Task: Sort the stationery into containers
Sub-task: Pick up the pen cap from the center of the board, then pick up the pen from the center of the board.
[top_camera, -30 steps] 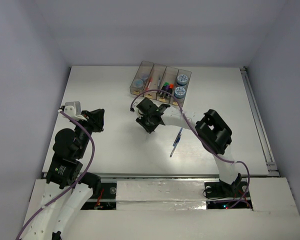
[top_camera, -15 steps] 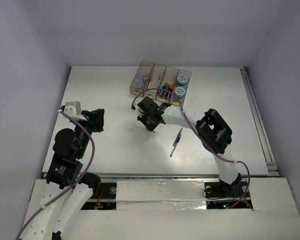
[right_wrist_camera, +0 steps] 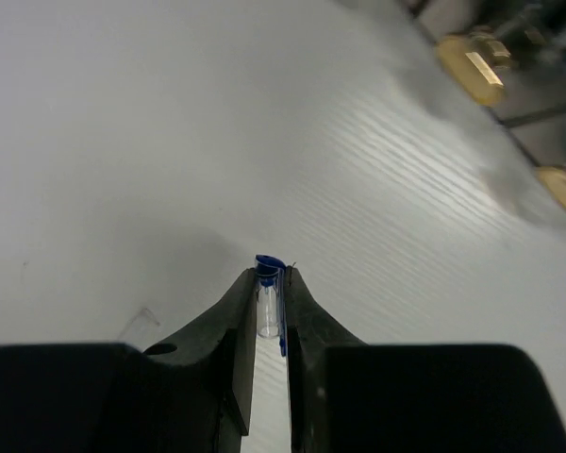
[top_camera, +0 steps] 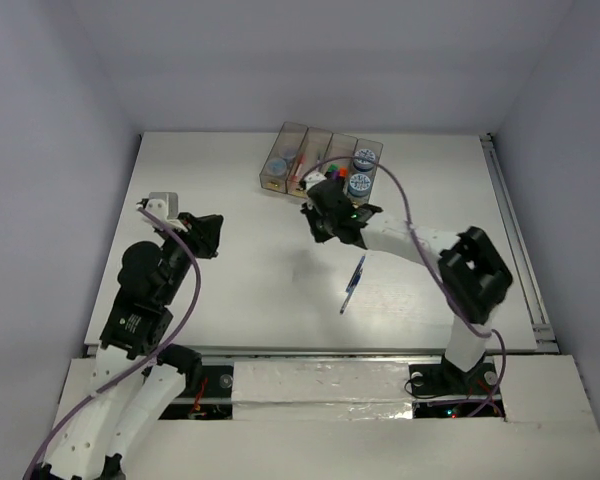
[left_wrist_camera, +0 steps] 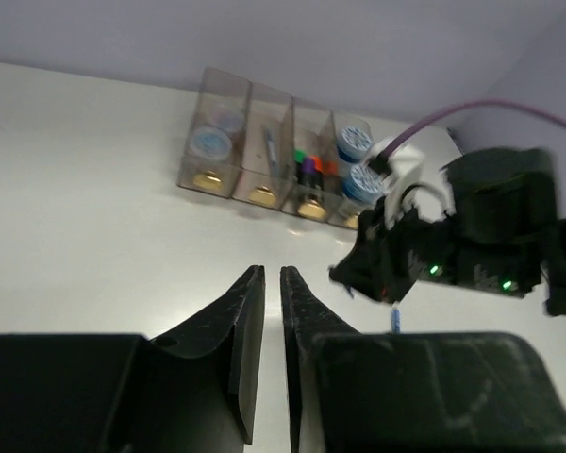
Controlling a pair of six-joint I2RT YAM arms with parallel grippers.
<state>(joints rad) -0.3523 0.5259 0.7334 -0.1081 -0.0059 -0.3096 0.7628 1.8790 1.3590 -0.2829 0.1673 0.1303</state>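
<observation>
Right claw (right_wrist_camera: 271,274) is clamped on a blue pen (right_wrist_camera: 268,304). The clear barrel and blue cap are pinched right at the fingertips. The pen is held over the counter (top_camera: 230,190), close to the tan ends of the bins (left_wrist_camera: 267,102), and not inside any of them. Whether the pen tip is touching the counter can't be told from here.

Left claw (left_wrist_camera: 272,274) is pressed nearly together, with just a thin slit left and nothing gripped. It's moving over the left side of the counter, well apart from the bins.

A loose pen (top_camera: 353,284) is lying on the counter, near the right arm.

In the bins, blue-grey rolls (top_camera: 361,170) are sat in the rightmost one, and more are seen in the leftmost one. Highlighters (left_wrist_camera: 309,168) in green, purple and orange are stood in the third from the left. A thin pen (left_wrist_camera: 269,146) is leaned in the second.
</observation>
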